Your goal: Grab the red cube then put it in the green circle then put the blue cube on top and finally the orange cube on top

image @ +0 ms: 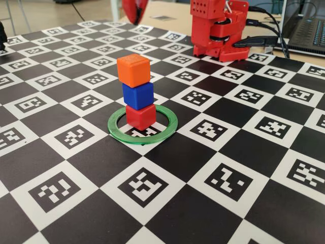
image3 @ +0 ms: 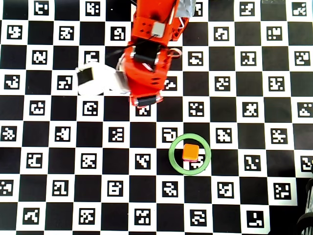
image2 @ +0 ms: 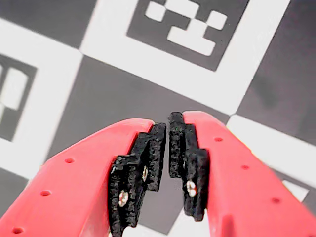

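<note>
Cubes [image: 137, 91] stacked upright inside ring [image: 170, 124]

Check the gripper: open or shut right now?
Shut, and empty. In the wrist view the gripper has its black pads nearly touching, with nothing between them, only checkered board below.

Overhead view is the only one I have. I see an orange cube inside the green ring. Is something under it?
Observer: Yes. In the fixed view the orange cube sits on the blue cube.
Operator: And under the blue one?
Observer: The red cube is lowest, standing on the board inside the green ring.
Operator: Is the gripper holding something?
Observer: No. In the wrist view the gripper is nearly shut, its black pads almost meeting with nothing between them.
</note>
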`<state>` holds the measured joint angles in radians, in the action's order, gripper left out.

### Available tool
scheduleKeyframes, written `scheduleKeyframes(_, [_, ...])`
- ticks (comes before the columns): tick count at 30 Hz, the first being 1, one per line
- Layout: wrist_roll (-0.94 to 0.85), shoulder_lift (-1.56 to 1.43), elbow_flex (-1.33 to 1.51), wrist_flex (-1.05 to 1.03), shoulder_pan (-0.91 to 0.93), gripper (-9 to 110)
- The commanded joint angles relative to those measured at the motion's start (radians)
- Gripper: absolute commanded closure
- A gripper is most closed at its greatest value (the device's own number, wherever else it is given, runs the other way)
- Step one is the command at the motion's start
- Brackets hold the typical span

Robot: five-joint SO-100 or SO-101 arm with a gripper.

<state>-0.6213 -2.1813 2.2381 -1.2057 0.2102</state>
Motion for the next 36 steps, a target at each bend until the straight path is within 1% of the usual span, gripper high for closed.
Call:
scheduleKeyframes(1, [-0.104,-0.235,0.132,0.12,-0.067,108])
scheduleKeyframes(8, [-0.281,-0.411,0.351,0.176,-0.172,108])
scheduleKeyframes(18, [-0.485,-0.661,0.641,0.255,-0.175,108])
scheduleKeyframes(25, [-0.597,-0.799,0.781,0.227,-0.219,108])
scheduleKeyframes(32, [-0.666,-0.979,0.92,0.179,-0.192,108])
scheduleKeyframes(36, [-0.678,-1.029,0.931,0.127,-0.186,108])
